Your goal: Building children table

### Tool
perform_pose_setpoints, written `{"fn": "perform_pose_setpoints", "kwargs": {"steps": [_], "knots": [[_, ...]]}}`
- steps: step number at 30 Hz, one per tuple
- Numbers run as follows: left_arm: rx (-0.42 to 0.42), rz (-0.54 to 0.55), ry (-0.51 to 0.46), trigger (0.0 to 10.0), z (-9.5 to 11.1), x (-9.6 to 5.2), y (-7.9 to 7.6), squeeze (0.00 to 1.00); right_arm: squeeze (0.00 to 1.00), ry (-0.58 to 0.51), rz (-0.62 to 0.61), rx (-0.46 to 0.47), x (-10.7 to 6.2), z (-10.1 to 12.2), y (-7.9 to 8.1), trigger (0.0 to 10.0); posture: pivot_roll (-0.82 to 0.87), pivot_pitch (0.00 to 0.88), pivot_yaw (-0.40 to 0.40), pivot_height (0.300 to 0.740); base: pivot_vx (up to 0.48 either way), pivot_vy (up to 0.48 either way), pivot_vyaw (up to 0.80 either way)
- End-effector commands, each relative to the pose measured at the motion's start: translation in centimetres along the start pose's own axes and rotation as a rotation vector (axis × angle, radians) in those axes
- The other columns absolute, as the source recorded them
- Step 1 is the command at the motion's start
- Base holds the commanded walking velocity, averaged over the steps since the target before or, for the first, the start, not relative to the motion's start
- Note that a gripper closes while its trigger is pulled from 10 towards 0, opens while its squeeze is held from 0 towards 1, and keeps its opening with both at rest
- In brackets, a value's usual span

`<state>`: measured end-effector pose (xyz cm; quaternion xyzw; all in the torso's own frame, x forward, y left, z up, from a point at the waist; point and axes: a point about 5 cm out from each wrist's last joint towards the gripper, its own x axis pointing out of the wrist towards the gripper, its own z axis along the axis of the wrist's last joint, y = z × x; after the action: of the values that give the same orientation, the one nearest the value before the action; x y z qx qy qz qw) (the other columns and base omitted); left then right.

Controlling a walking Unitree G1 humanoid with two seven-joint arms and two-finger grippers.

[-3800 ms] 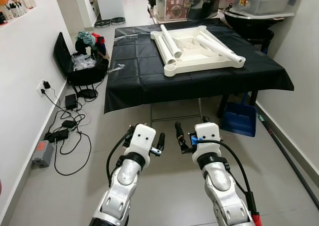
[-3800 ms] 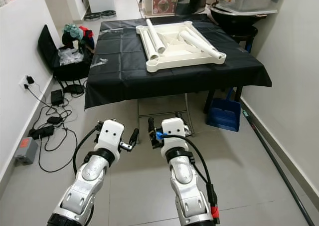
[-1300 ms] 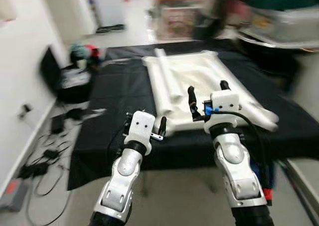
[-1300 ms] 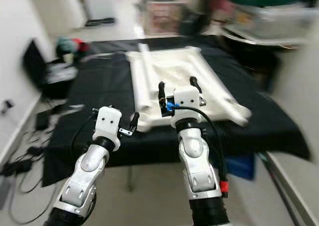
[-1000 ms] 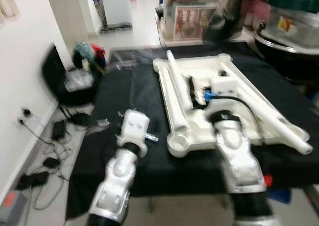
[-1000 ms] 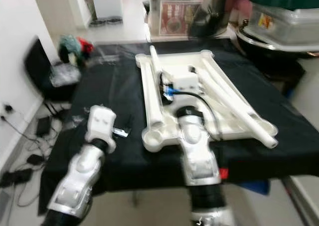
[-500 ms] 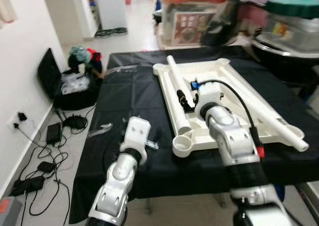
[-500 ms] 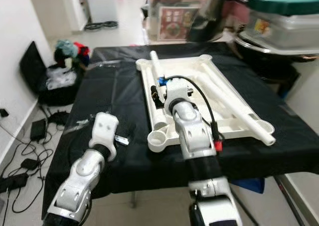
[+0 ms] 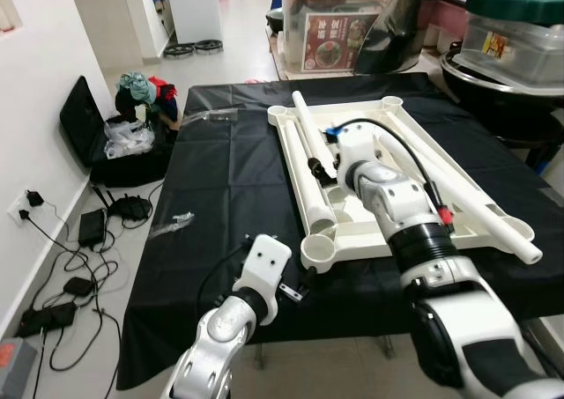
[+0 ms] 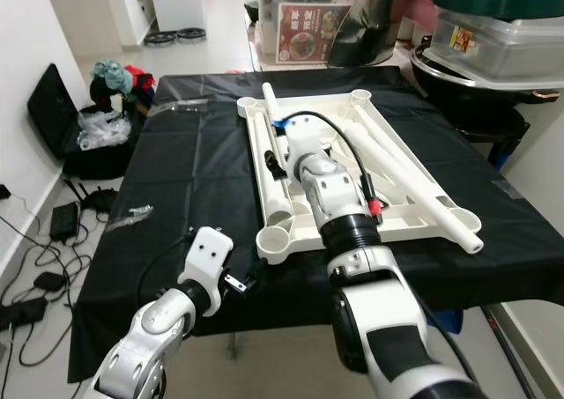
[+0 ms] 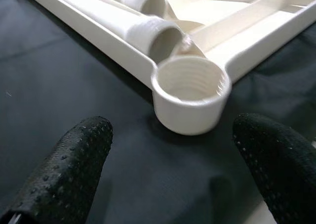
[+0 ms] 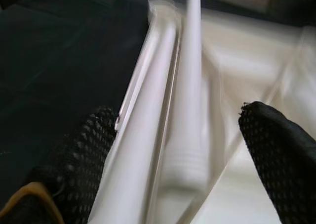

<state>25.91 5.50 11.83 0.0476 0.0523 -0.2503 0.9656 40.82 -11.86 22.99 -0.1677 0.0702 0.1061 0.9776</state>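
Right gripper (image 12: 182, 150) over the leg
Fingers spread astride a white leg (image 9: 310, 148) lying lengthwise mid-frame; left gripper (image 11: 170, 169), also spread, faces the corner socket (image 11: 190, 93)

- I see bare black cloth (image 9: 229, 179) from 9 to 11 o'clock of the upturned table top (image 9: 388, 188); open passage there.
- Small plastic bag (image 9: 172, 225) lies at 8 o'clock, near the cloth edge.
- Loose legs (image 9: 310, 161) fill the frame's left channel.
- Storage bins (image 9: 339, 29) wall off 12 o'clock.
- Left gripper (image 11: 173, 169) is short of the corner socket (image 11: 190, 93), fingers apart.
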Motion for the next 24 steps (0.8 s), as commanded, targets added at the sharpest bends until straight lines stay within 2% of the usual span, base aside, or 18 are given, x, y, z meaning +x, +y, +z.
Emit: {"fn": "perform_pose_setpoints", "kwargs": {"steps": [1, 2, 5, 6, 8, 9, 10, 12, 13, 16, 19, 21, 24], "knots": [[-0.006, 0.003, 0.012, 10.0, -0.2, -0.4, 0.1, 0.00, 0.00, -0.066, 0.020, -0.108, 0.1, 0.9, 0.3, 10.0, 0.13, 0.070, -0.049, 0.740, 0.000, 0.000, 0.00], [-0.016, 0.000, 0.015, 10.0, -0.3, -0.7, -0.1, 0.00, 0.00, -0.104, 0.081, -0.190, -0.1, 0.9, 0.7, 10.0, 0.12, 0.086, -0.053, 0.740, 0.000, 0.000, 0.00], [-0.023, -0.005, 0.017, 10.0, -0.3, -0.9, -0.2, 0.00, 0.00, -0.116, 0.126, -0.235, -0.3, 0.8, 0.9, 10.0, 0.12, 0.086, -0.053, 0.740, 0.000, 0.000, 0.00], [-0.027, -0.012, 0.017, 10.0, -0.3, -1.0, -0.3, 0.00, 0.00, -0.128, 0.189, -0.279, -0.7, 0.4, 1.1, 10.0, 0.12, 0.095, -0.052, 0.740, 0.000, 0.000, 0.00], [-0.027, -0.012, 0.017, 10.0, -0.3, -1.0, -0.3, 0.00, 0.00, -0.128, 0.189, -0.279, -0.7, 0.4, 1.1, 10.0, 0.12, 0.095, -0.052, 0.740, 0.000, 0.000, 0.00], [-0.027, -0.019, 0.014, 10.0, -0.2, -1.1, -0.4, 0.00, 0.00, -0.130, 0.225, -0.333, -1.0, -0.2, 0.9, 10.0, 0.12, 0.099, -0.054, 0.740, 0.000, 0.000, 0.00], [-0.027, -0.019, 0.014, 10.0, -0.2, -1.1, -0.4, 0.00, 0.00, -0.130, 0.225, -0.333, -1.0, -0.2, 0.9, 10.0, 0.12, 0.099, -0.054, 0.740, 0.000, 0.000, 0.00], [-0.019, -0.028, 0.015, 10.0, -0.1, -1.3, -0.4, 0.00, 0.00, -0.090, 0.269, -0.482, -1.6, -1.5, 0.2, 10.0, 0.11, 0.103, -0.045, 0.740, 0.000, 0.000, 0.00], [-0.019, -0.028, 0.015, 10.0, -0.1, -1.3, -0.4, 0.00, 0.00, -0.090, 0.269, -0.482, -1.6, -1.5, 0.2, 10.0, 0.11, 0.103, -0.045, 0.740, 0.000, 0.000, 0.00], [-0.012, -0.031, 0.026, 10.0, -0.2, -1.4, -0.5, 0.00, 0.00, -0.008, 0.323, -0.656, -2.3, -3.4, -0.8, 10.0, 0.11, 0.102, -0.041, 0.740, 0.000, 0.000, 0.00], [-0.012, -0.031, 0.026, 10.0, -0.2, -1.4, -0.5, 0.00, 0.00, -0.008, 0.323, -0.656, -2.3, -3.4, -0.8, 10.0, 0.11, 0.102, -0.041, 0.740, 0.000, 0.000, 0.00], [-0.013, -0.031, 0.029, 10.0, -0.2, -1.4, -0.5, 0.00, 0.00, 0.014, 0.339, -0.692, -2.5, -3.9, -1.1, 10.0, 0.11, 0.102, -0.041, 0.740, 0.000, 0.000, 0.00], [-0.006, -0.030, 0.035, 10.0, -0.2, -1.4, -0.3, 0.00, 0.00, 0.075, 0.405, -0.726, -3.7, -4.6, -1.5, 10.0, 0.11, 0.099, -0.030, 0.740, 0.000, 0.000, 0.00]]}}
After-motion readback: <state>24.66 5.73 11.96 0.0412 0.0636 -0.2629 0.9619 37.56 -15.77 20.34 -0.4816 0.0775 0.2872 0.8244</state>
